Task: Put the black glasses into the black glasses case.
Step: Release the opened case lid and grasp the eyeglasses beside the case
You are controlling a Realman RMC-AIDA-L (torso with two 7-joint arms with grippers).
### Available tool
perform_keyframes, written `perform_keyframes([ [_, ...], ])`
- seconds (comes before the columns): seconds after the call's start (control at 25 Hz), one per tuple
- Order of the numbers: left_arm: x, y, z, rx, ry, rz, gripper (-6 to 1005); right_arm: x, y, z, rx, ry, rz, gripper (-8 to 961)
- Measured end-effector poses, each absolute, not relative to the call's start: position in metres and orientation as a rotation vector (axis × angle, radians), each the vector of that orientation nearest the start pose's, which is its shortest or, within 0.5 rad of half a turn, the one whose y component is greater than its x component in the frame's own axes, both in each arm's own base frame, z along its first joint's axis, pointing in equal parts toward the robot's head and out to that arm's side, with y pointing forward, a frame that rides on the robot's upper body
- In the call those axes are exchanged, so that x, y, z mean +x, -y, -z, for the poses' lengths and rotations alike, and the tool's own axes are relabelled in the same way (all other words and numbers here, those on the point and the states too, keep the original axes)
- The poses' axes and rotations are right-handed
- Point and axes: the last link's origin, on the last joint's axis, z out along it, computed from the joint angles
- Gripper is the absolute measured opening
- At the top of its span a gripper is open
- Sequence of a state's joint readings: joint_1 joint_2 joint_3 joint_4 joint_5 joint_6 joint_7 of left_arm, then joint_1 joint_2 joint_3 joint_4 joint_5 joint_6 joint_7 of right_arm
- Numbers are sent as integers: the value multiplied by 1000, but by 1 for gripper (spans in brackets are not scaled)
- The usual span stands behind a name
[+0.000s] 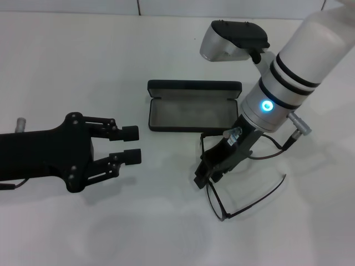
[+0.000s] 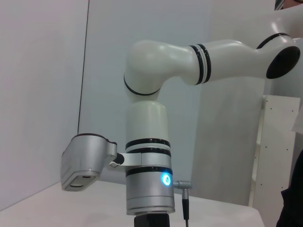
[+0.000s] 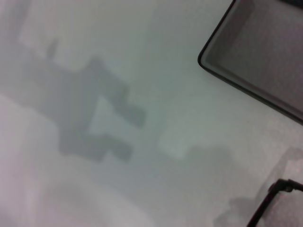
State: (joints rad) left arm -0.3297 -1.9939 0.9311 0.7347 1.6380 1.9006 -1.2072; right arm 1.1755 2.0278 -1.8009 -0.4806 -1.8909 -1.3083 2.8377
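Nearest on the white counter (image 1: 166, 233): the black glasses (image 1: 244, 202), lying unfolded with one temple arm angled out to the right. Just behind, touching the frame's front edge: the right end effector (image 1: 202, 177), pointed down at it (fingers too dark and bunched to tell whether parted or clamped). Off to the left, well apart and well above it: the left end effector (image 1: 131, 145), fingers spread and holding nothing. Farthest: the black glasses case (image 1: 191, 108), lid open, grey lining showing.
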Motion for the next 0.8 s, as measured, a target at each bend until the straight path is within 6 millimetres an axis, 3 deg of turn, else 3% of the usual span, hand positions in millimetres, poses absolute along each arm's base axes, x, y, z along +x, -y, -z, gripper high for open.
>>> perform_keyframes([
  [0.24,-259,-261,-39,-2839,243,1055,350,108,-364,110,-2732,-1484,559,372],
  [0.68,-260,-261,-39,-2836,246,1056,350,104,-355,114,-2783,-1437,567,178],
  [0.8,-260,-261,-39,-2836,247,1056,350,103,-351,115,-2800,-1439,572,178],
])
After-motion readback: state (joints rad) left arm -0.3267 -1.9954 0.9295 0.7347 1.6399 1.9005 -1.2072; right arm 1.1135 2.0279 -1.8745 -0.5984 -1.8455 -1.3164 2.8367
